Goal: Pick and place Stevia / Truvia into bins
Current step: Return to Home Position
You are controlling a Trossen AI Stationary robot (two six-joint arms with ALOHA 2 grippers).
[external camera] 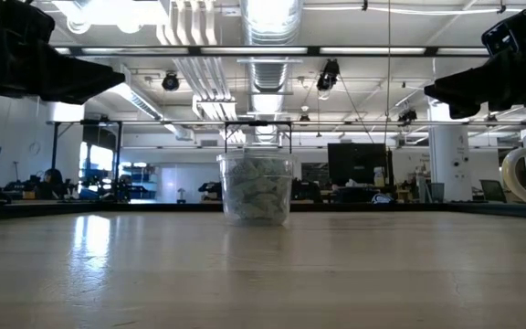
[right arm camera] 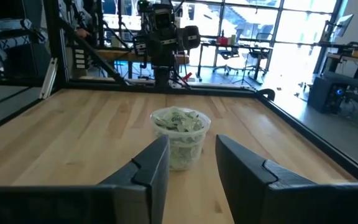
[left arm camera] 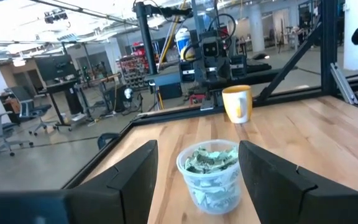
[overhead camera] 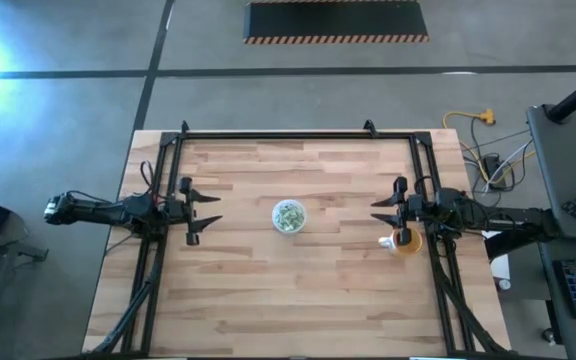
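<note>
A small round translucent cup (overhead camera: 289, 216) stands upright on its base at the middle of the wooden table, filled with green and white sweetener packets (left arm camera: 209, 158). It also shows in the low view (external camera: 256, 189) and the right wrist view (right arm camera: 180, 135). My left gripper (overhead camera: 211, 209) is open and empty, left of the cup, above the table. My right gripper (overhead camera: 378, 213) is open and empty, right of the cup, above the table. No loose packets show on the table.
An orange-yellow mug (overhead camera: 404, 241) stands on the table under my right arm, near the right rail; it also shows in the left wrist view (left arm camera: 237, 103). A black metal frame (overhead camera: 298, 135) runs along the table's far, left and right sides.
</note>
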